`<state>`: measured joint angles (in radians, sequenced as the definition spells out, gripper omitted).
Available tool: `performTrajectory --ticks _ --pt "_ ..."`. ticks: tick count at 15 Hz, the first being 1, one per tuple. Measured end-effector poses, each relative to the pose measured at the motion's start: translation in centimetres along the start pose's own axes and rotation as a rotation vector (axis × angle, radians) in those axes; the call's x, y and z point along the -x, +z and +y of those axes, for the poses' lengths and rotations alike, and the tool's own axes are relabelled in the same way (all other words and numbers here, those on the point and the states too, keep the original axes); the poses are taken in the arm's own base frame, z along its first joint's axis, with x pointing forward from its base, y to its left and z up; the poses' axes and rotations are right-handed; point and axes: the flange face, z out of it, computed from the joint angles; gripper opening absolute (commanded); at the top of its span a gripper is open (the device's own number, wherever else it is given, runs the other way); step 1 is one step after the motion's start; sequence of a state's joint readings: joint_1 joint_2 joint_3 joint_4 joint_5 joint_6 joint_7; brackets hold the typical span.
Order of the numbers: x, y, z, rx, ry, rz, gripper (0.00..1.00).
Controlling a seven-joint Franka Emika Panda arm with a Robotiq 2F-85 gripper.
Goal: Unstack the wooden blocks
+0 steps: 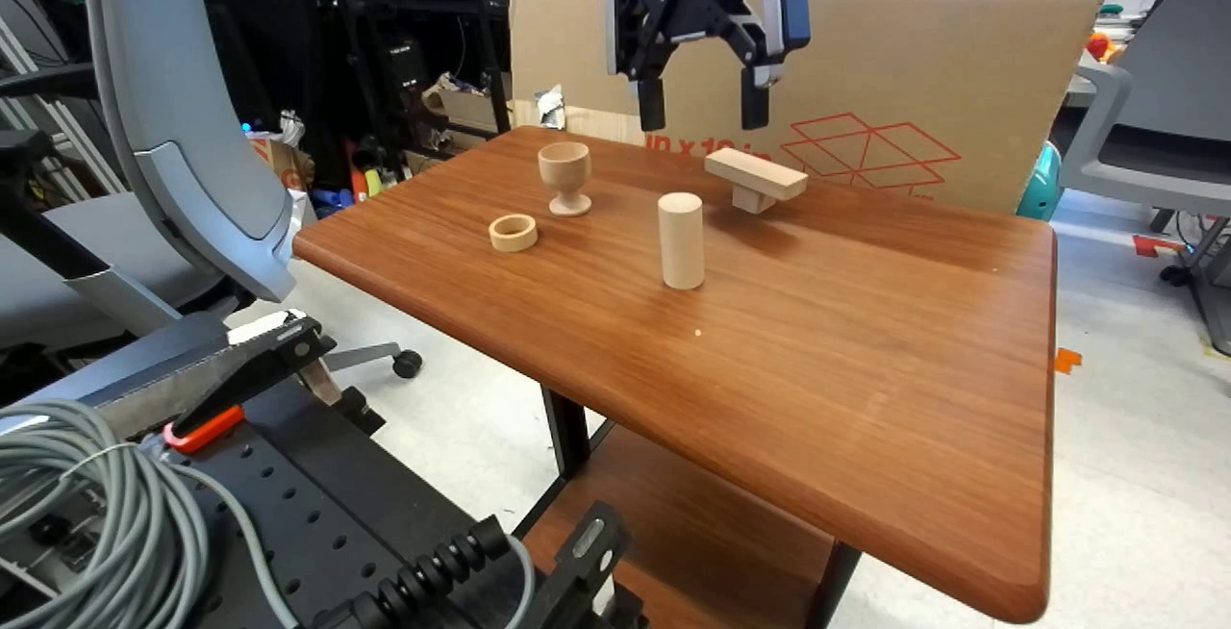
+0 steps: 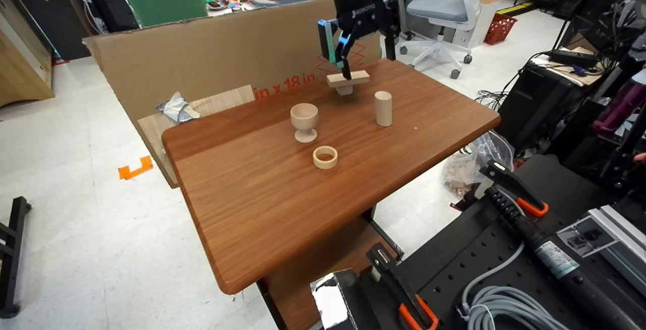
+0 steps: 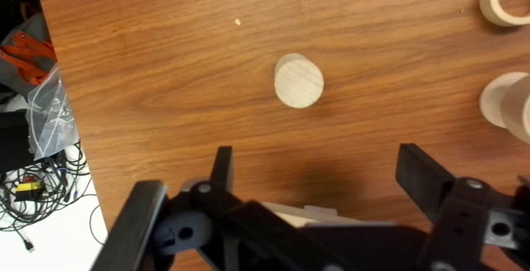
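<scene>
On the table (image 1: 866, 369), upper centre, a block (image 1: 753, 200) supported the plank (image 1: 757, 174), the empty Robotiq gripper (image 1: 704, 127) spread wide, presumably for grasping.

Lighting's pretty bright, fairly even. In an exterior view there's a soft shadow on the desk (image 1: 846, 350) below the plank (image 1: 755, 173), while parts of the upper left go nearly black. Floor (image 3: 54, 246) at lower left of the wrist view is basically blown out white. Same view has a dark, fuzzy shadow below centre, and the tool (image 3: 316, 159) gets blurry toward the bottom edge.
</scene>
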<state>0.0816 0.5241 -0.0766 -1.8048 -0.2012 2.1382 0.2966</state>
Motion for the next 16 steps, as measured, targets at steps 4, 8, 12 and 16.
performTrajectory --ticks 4,8,12,16 --pt "-0.8 -1.0 1.2 -0.002 0.028 0.021 1.00" --pt "-1.3 -1.7 1.7 0.005 -0.089 0.039 1.00" --pt "-1.7 -2.2 2.1 0.034 -0.304 0.054 1.00" --pt "-1.8 -2.3 2.4 0.098 -0.512 0.054 1.00"
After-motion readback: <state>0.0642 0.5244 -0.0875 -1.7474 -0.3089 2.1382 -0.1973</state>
